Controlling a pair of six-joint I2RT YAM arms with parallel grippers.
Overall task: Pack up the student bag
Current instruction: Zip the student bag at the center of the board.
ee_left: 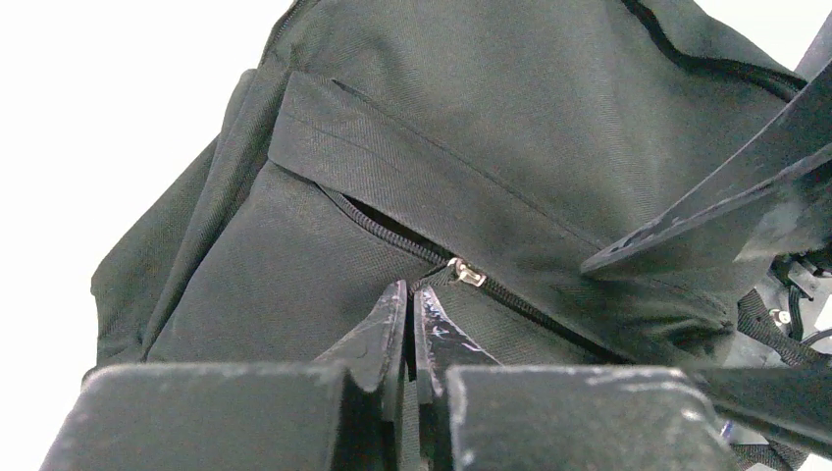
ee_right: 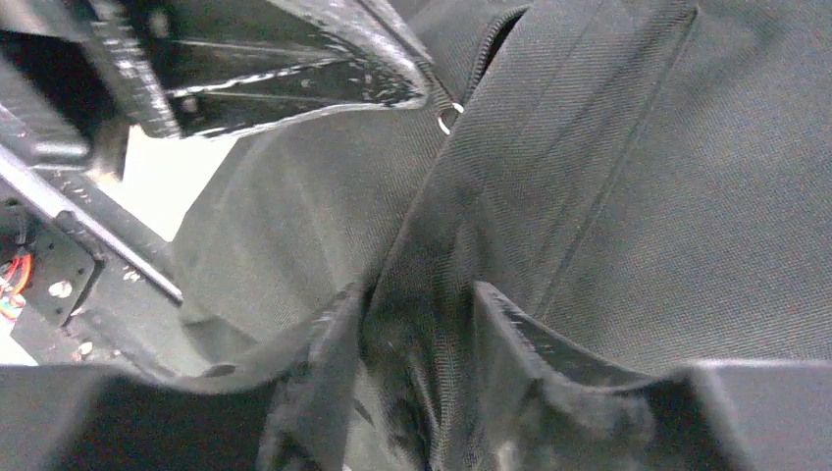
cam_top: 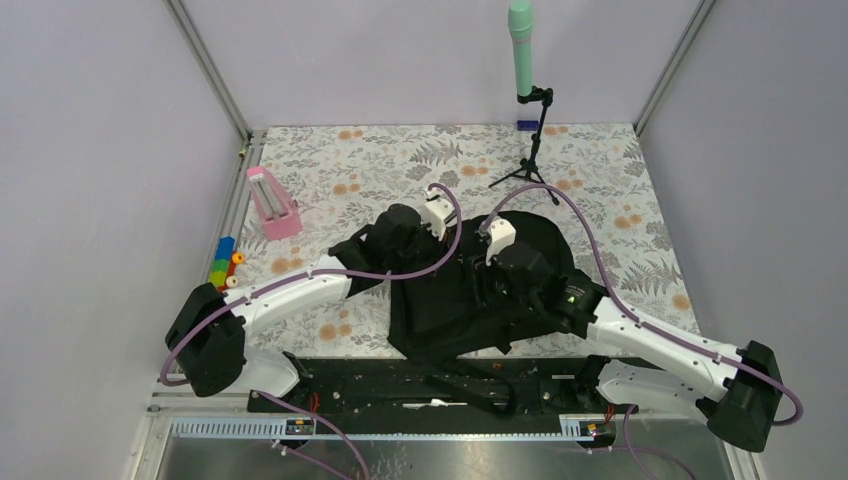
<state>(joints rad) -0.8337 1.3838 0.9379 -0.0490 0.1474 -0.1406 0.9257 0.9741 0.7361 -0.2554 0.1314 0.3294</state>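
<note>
The student bag (cam_top: pixel 455 310), a soft black backpack, lies in the middle of the floral table. My left gripper (cam_top: pixel 452 262) rests on its front pocket. In the left wrist view the left gripper (ee_left: pixel 412 294) is shut on the black fabric zip pull, just below the silver slider (ee_left: pixel 467 274) of the pocket zip, which is partly open to the slider's left. My right gripper (cam_top: pixel 487 285) is close beside it. In the right wrist view the right gripper (ee_right: pixel 417 304) is closing on a raised fold of bag fabric (ee_right: pixel 589 177).
A pink stand (cam_top: pixel 272 203) and coloured blocks (cam_top: pixel 224 262) sit at the table's left edge. A black tripod (cam_top: pixel 530 160) holding a green cylinder (cam_top: pixel 521 40) stands at the back. Walls enclose the table on three sides.
</note>
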